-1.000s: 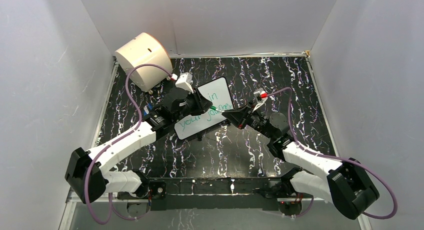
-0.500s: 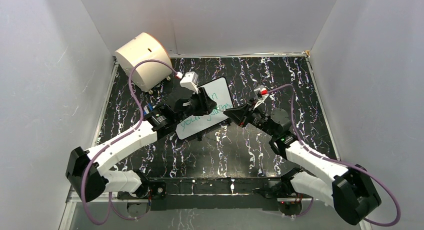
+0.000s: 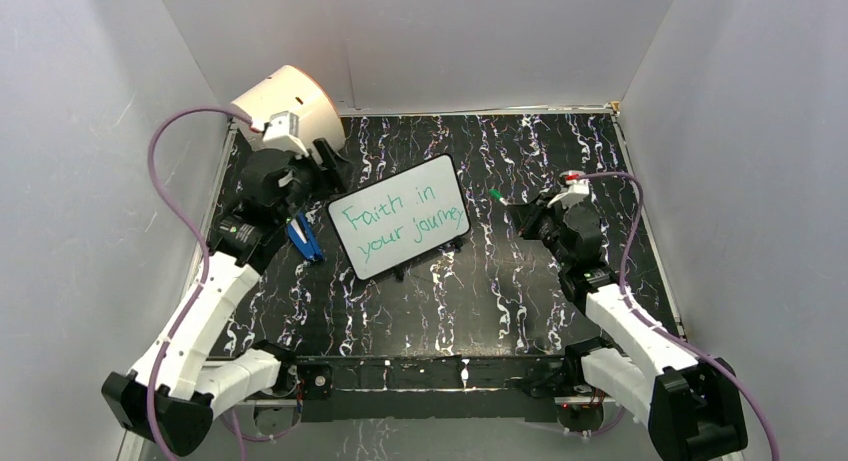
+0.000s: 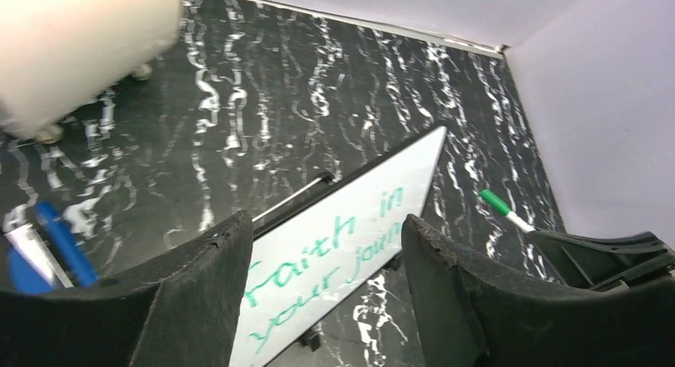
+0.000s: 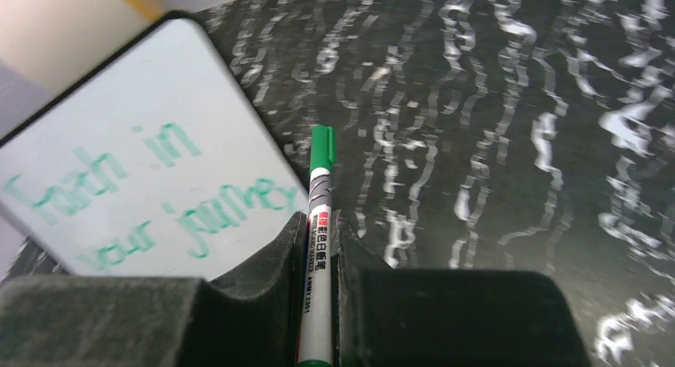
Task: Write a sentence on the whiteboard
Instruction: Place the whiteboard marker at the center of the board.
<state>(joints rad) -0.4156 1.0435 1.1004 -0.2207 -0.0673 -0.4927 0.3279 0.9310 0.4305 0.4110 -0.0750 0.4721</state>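
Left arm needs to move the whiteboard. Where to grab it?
Probably the whiteboard frame edge nearest the left gripper, coming from that side, one finger above, one below. The face is too wide to span; the feet hold it off the table, leaving room beneath.

The top external camera is looking steeply down from above and behind the arm bases, taking in the whole marbled table [image 3: 560,151] from afar, with the whiteboard [image 3: 440,176] near mid-frame. The left wrist camera is riding just behind the left gripper [image 4: 326,228], peering low between its spread jaws toward the far right corner, with the cream drum [image 4: 79,40] looming close at upper left. The right wrist camera is sitting right behind the right gripper [image 5: 318,224], facing along the green marker [image 5: 321,184] toward the far left, close to the board. All three views are sharing the whiteboard and its sentence [image 5: 151,200].
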